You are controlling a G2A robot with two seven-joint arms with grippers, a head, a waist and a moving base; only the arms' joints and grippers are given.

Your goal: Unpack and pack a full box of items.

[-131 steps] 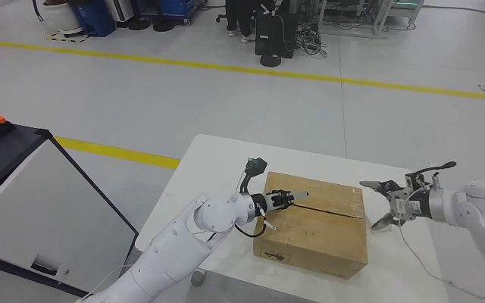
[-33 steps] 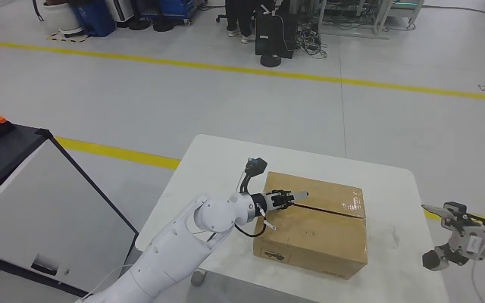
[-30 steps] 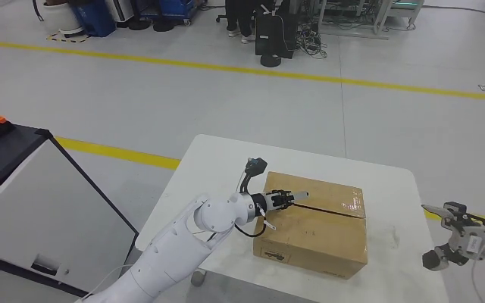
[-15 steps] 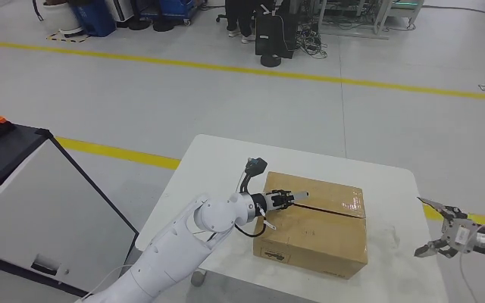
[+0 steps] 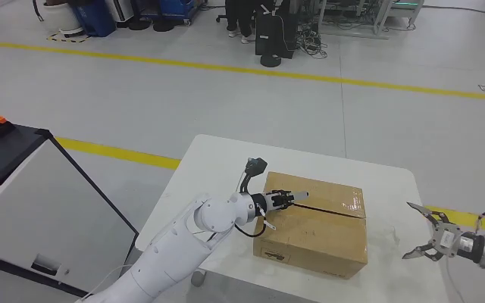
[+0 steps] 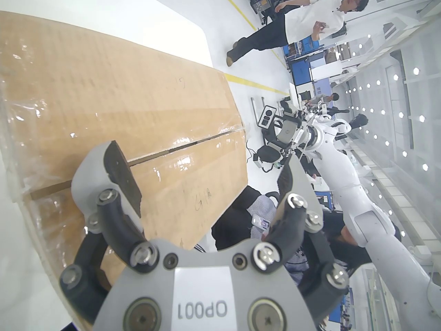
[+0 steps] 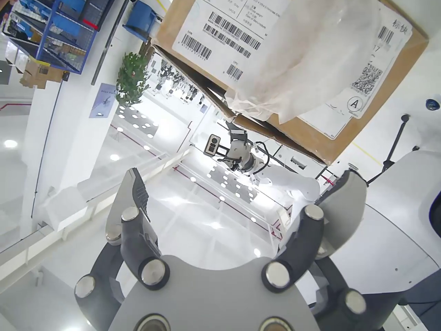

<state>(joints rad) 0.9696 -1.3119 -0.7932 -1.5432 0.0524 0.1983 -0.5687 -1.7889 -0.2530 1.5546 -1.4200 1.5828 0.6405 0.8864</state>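
A closed cardboard box [image 5: 314,223] sits in the middle of the white table [image 5: 220,163], its top seam sealed with clear tape. My left gripper [image 5: 292,198] hovers open over the near-left end of that seam; in the left wrist view one finger is over the taped seam and the other is out past the edge of the box [image 6: 103,87]. My right gripper [image 5: 419,230] stands open and holds nothing, beyond the box's right end at the table's right edge. The right wrist view shows the right gripper [image 7: 241,187] facing the labelled end of the box [image 7: 275,36], where loose clear tape hangs.
A white cabinet with a dark top [image 5: 45,204] stands on the floor left of the table. Bare tabletop lies behind and to the left of the box. The table's right edge runs close under the right gripper.
The right gripper, beside the box's right end at first, had pulled away past the table's right edge; it has since moved back toward the box. The left arm has not moved.
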